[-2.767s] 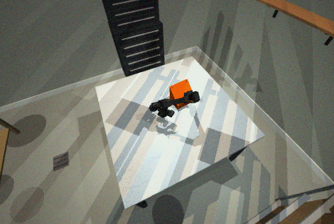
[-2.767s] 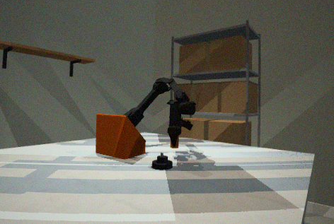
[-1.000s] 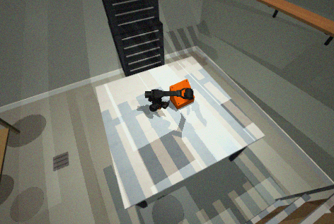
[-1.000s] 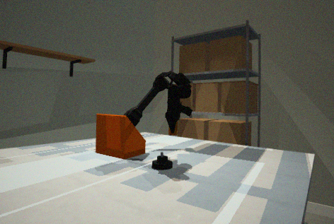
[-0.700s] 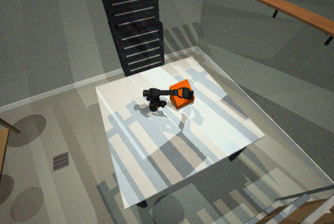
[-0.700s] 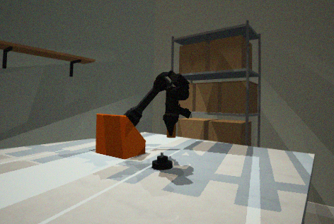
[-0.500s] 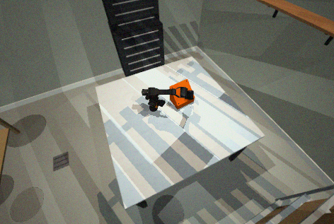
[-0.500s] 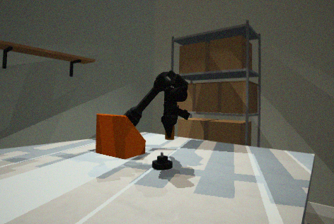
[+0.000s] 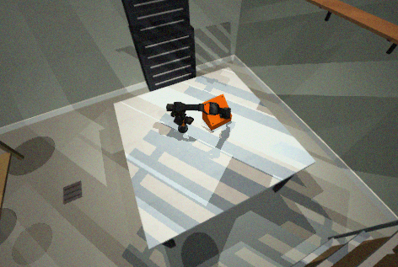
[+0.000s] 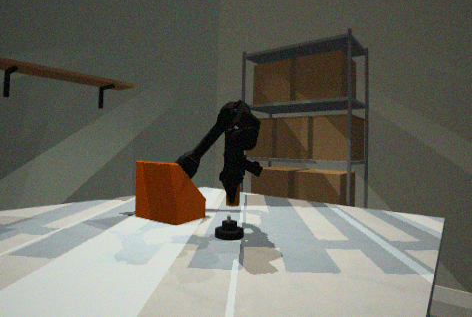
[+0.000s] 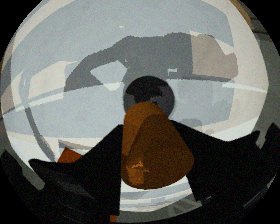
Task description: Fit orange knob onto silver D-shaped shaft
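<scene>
The orange knob (image 10: 235, 202) (image 11: 156, 155) is held between the fingers of my gripper (image 10: 231, 194) (image 11: 145, 127), which is shut on it and points down. The black round pedestal (image 10: 229, 233) (image 11: 148, 86) stands on the table, with the short silver shaft (image 10: 229, 218) on top. The knob hangs above the shaft with a clear gap in the exterior view. In the wrist view the knob covers the pedestal's near part and hides the shaft. The knob's underside hole and the shaft's flat side cannot be made out.
The orange block (image 9: 216, 123) (image 10: 162, 193) under the arm's base stands beside the pedestal on the pale table (image 9: 177, 171) (image 10: 185, 288). Striped light and shadows cross the table top. A black cabinet (image 9: 162, 36) and a shelf rack (image 10: 350, 138) stand beyond the table.
</scene>
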Tool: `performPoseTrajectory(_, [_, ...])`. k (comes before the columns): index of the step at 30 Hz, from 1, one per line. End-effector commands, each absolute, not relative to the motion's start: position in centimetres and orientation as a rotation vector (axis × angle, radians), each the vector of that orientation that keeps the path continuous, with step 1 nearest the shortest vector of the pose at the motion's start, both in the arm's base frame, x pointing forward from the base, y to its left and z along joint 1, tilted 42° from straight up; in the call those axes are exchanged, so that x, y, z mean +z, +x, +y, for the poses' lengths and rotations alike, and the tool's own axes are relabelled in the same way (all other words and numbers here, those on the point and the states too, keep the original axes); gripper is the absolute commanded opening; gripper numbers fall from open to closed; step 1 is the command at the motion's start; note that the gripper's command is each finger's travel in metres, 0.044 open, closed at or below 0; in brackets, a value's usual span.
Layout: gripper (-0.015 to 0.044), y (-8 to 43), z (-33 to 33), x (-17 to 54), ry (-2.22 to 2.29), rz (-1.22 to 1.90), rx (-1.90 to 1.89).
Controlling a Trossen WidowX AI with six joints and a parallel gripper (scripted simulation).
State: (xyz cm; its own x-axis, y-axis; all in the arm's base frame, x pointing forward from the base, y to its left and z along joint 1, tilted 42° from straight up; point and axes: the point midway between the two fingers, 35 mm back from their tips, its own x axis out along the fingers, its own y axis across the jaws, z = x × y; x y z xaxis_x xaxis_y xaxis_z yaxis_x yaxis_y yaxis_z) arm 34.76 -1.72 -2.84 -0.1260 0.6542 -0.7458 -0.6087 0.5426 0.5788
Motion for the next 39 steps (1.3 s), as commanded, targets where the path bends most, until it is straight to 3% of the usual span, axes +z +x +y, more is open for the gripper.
performPoseTrajectory(1, [0.0000, 35.15, -2.68, -3.98, 0.035, 1.300, 1.073])
performPoseTrajectory(39, [0.0000, 35.55, -2.90, -4.33, 0.645, 1.660, 0.478])
